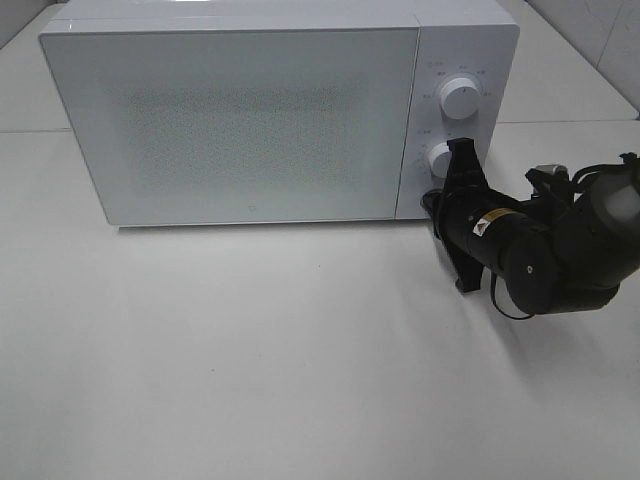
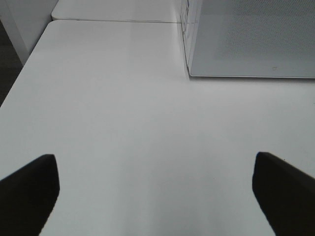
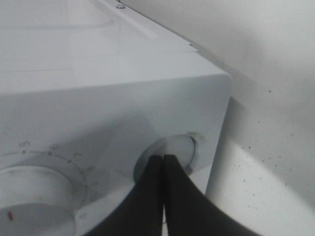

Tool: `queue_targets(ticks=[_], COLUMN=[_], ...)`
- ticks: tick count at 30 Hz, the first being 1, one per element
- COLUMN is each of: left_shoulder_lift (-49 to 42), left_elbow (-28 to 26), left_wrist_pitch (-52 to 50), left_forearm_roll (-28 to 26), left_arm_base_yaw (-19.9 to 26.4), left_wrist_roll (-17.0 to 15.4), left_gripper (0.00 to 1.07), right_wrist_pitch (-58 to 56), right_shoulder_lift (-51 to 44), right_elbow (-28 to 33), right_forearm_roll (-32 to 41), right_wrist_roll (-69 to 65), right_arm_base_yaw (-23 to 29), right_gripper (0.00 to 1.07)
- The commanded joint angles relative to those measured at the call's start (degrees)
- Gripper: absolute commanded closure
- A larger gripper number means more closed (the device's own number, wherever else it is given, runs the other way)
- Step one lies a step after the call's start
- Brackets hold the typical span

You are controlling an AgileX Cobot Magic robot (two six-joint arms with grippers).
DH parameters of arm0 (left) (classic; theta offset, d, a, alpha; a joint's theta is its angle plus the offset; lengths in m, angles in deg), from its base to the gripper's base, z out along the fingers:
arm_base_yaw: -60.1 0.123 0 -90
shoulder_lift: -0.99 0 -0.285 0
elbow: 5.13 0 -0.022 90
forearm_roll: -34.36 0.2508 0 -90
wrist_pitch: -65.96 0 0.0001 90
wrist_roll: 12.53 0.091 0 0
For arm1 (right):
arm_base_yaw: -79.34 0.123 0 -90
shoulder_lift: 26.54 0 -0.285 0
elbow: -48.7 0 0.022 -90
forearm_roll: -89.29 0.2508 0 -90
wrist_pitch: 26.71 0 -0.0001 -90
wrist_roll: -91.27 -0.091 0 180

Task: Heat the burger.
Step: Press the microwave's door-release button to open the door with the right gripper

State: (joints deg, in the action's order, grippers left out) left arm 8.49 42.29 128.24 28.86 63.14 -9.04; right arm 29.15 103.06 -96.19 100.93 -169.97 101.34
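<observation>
Microwave [image 1: 250,110] sits at the back of the table [image 1: 250,350], door [image 1: 240,120] closed. I can't see the burger in any view. The frosted door shows nothing, so my guess is it's inside.

Right arm [image 1: 540,250] is up at the control panel. Left gripper [image 2: 157,196] hangs over bare table off the door-side corner, fingers wide apart, holding nothing.

Two knobs: the upper knob [image 1: 459,97] is free, the lower knob [image 3: 179,147] is the one in play. Right gripper [image 3: 163,158] has its fingers pressed together, nothing between them, tips on the knob's face. It looks like contact, but I can't confirm.

The knob's axis points straight out of the panel, right in front of the tips. To turn it I'd need the fingers apart and straddling it — right arm's job, left is nowhere near.
</observation>
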Motion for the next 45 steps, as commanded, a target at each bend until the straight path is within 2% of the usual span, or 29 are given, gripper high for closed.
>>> queue_targets(ticks=[1, 25, 45], left_shoulder_lift=[-0.23, -0.23, -0.23], left_elbow=[0.17, 0.17, 0.17], left_wrist_pitch=[-0.86, -0.86, -0.86], left_forearm_roll=[0.06, 0.06, 0.06], left_arm_base_yaw=[0.11, 0.11, 0.11], left_wrist_roll=[-0.29, -0.34, -0.34], left_gripper=[0.06, 0.06, 0.06], right_wrist_pitch=[4.7, 6.47, 7.56], right_shoulder_lift=[-0.57, -0.57, 0.74], right_elbow=[-1.03, -2.35, -9.4], right_forearm_roll=[0.63, 2.23, 2.18], right_wrist_roll=[0.52, 0.74, 2.06], right_arm_base_yaw=[-0.06, -0.06, -1.43], right_gripper=[1.07, 1.07, 1.07])
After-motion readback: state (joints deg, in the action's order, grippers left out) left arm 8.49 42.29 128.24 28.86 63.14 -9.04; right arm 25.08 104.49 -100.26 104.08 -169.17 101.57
